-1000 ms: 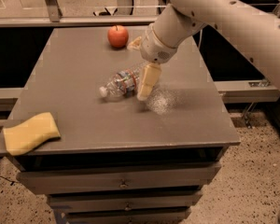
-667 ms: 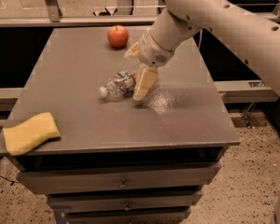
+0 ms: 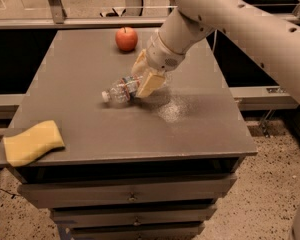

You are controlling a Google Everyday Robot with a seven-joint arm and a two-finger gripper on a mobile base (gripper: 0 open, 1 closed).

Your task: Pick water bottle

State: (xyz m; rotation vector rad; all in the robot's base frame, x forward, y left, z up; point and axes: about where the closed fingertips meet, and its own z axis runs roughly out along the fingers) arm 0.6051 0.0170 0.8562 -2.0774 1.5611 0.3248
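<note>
The water bottle [image 3: 120,90] lies on its side near the middle of the grey table [image 3: 90,129], with its white cap pointing left and toward the front. My gripper [image 3: 145,75] has come down over the bottle's middle. One tan finger is behind the bottle and the other [image 3: 151,84] is in front of it. The jaws are closing on the bottle, which rests on the table. The base end of the bottle is hidden behind the front finger.
A red apple [image 3: 126,38] sits at the back of the table. A yellow sponge [image 3: 32,142] lies at the front left corner. A pale scuffed patch [image 3: 171,110] marks the tabletop right of the bottle. Drawers are below the table's front edge.
My gripper has moved left and toward the back and is closing on the bottle. The bottle has shifted slightly left.
</note>
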